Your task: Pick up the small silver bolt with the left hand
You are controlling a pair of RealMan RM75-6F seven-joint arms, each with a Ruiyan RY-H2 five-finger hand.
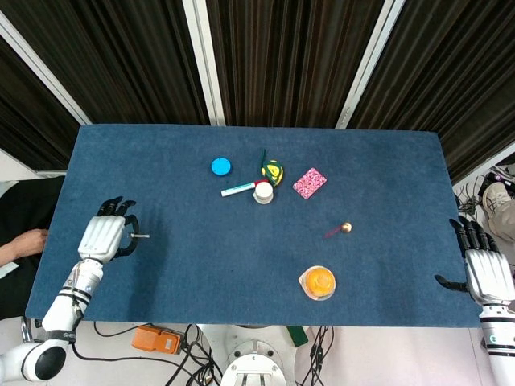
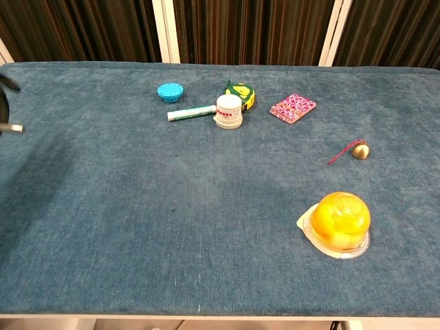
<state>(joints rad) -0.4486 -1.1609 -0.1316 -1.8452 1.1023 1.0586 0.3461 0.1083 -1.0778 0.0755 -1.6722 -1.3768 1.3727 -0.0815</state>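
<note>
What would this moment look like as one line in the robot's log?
left robot hand: holds small silver bolt, raised off table | right robot hand: open, idle at table edge

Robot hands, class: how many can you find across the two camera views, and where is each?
2. The left hand is above the table's left edge, holding the small silver bolt. The right hand sits off the table's right edge, empty.

A high head camera looks straight down on the whole blue surface (image 1: pixel 177 265), while a lower, closer chest camera views the same surface obliquely from its near edge.
</note>
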